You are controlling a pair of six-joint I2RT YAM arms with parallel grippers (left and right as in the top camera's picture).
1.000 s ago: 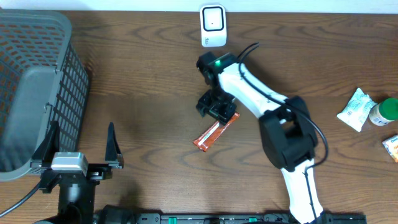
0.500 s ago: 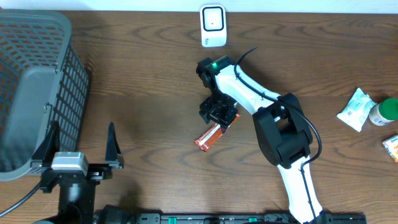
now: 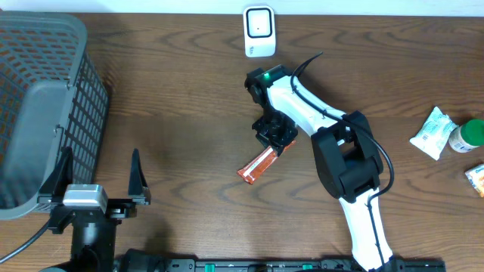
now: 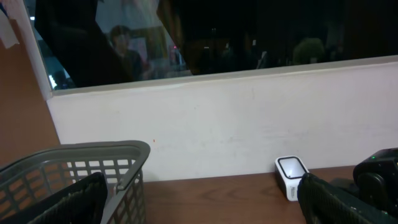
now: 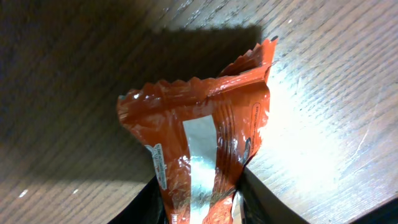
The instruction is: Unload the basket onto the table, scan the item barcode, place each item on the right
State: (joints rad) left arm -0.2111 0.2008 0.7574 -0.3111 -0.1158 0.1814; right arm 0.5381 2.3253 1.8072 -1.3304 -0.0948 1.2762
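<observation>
Noting from the left: the grey mesh basket sits at the left edge of the wooden counter, in the same place as a second ago. Just to its right, near the front edge, the left gripper is spread wide and holds nothing; it has not moved. Its wrist view looks over the basket rim toward the wall.

The white barcode scanner stands upright at the back edge, centre.

The right gripper has shifted slightly right and toward the front since a second ago. It was wider then; now it is pinching the upper end of the orange snack wrapper. In the right wrist view the dark fingers press against both sides of the wrapper. Its crimped far end points away over the wood.

The wrapper lies between scanner and front edge, well apart from the scanner. Less of its length shows from overhead than before, as its upper end is now under the gripper. I cannot tell whether its lower end touches the counter.

Far right: a white packet, a green-capped bottle touching it, and an orange packet at the frame edge, all unchanged.
</observation>
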